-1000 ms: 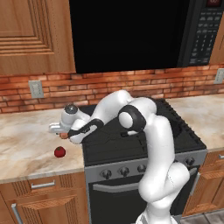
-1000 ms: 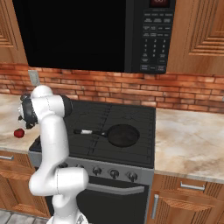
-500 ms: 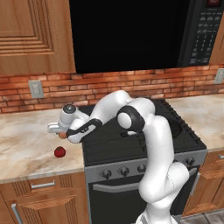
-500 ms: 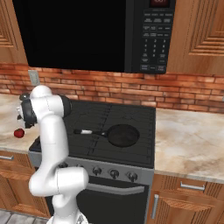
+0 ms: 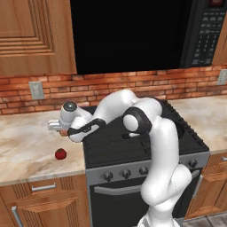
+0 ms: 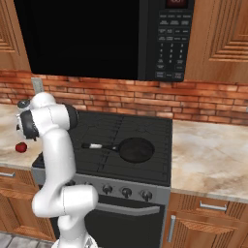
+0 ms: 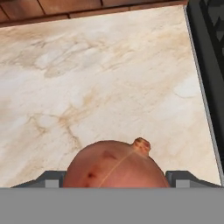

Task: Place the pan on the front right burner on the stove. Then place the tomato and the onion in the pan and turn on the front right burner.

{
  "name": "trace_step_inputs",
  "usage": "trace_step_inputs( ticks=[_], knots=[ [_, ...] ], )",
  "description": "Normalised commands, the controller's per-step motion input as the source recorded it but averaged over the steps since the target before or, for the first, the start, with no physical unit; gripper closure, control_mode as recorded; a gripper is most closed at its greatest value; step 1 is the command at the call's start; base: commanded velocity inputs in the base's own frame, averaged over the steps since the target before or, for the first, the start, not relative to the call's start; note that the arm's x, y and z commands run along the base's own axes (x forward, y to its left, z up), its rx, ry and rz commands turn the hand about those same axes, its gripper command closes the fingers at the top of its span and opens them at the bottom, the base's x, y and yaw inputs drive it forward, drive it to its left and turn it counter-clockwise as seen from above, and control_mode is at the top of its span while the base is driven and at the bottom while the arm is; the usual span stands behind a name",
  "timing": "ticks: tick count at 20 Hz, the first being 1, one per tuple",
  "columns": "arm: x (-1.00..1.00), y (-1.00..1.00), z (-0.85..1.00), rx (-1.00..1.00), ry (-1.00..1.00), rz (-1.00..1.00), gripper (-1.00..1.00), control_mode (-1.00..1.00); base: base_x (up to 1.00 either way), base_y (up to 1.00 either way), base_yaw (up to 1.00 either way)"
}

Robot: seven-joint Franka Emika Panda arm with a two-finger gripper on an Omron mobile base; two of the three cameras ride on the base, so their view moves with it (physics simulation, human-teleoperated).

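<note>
Arm reaching low left over counter [image 5: 26, 146], tool [image 7: 117, 177] wide open, straddling onion [image 7: 116, 166], grip unclear

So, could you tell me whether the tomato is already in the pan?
No, the tomato lies on the counter left of the stove, while the pan sits empty on the grate.

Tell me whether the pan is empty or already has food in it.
Empty. The pan sits bare on the stove; the tomato lies on the counter.
</note>
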Motion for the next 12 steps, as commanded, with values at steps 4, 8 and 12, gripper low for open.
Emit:
trace_step_inputs(
  ticks=[4,8,12],
  knots=[
    [-0.02,-0.10,0.38,0.00,-0.02,-0.03,1.00,-1.00,0.00,0.00,0.00],
    [-0.02,-0.14,0.35,0.00,0.00,-0.04,1.00,-1.00,0.00,0.00,0.00],
    [-0.08,-0.22,0.25,0.00,0.00,-0.04,1.00,-1.00,0.00,0.00,0.00]
  ],
)
